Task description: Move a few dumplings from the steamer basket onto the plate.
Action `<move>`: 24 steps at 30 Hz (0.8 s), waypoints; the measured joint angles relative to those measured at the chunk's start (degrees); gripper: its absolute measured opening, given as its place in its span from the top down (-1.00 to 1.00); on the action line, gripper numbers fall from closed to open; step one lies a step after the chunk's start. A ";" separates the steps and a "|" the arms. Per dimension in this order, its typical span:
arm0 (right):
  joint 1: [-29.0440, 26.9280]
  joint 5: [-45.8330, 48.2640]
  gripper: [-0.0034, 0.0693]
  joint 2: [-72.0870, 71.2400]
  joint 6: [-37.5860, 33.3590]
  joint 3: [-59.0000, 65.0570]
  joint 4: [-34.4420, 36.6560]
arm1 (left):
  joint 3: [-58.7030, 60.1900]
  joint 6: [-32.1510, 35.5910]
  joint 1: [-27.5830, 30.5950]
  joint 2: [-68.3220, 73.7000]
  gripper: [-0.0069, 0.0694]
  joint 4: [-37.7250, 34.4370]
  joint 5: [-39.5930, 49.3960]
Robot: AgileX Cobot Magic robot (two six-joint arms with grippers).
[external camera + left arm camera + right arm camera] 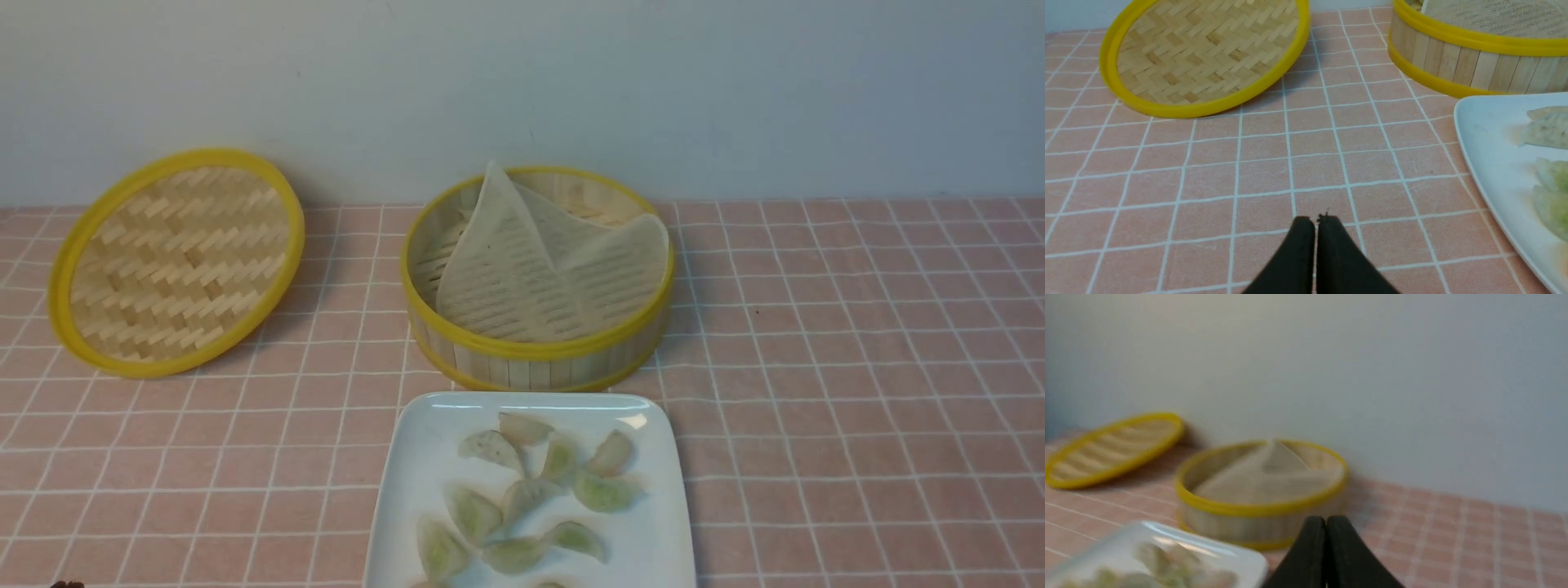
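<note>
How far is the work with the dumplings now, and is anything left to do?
It looks finished. About ten small pale green dumplings lie on the glossy white square plate. The round bamboo steamer basket shows only its crumpled whitish liner; no dumpling is visible there. Nothing is in hand: the left hand and right hand are shut and empty.

Not much of the robot is showing here tbh. In the left wrist view, the left gripper (1316, 220) is poking up at the bottom centre of the frame as two matte black fingers (1298, 261), tapering to blunt rounded tips, with a tiny frayed bit sticking off one tip. The right gripper (1326, 520) is looking the same at bottom centre of the right wrist view: plain black, smooth, wedge-shaped, slightly blurry. No markings or screws are showing.
</note>
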 joint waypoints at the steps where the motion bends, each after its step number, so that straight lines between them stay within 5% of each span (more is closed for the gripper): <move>1: -3.20 0.73 0.95 0.00 0.00 1.88 0.00 | 0.00 0.00 0.00 0.00 0.83 0.00 0.00; 7: -13.07 3.08 0.95 0.00 0.06 5.74 0.88 | 0.00 0.04 0.00 -0.05 0.83 0.00 0.09; 24: -13.38 3.13 0.95 0.00 0.06 5.79 1.93 | 0.00 0.04 0.00 -0.05 0.83 0.00 0.09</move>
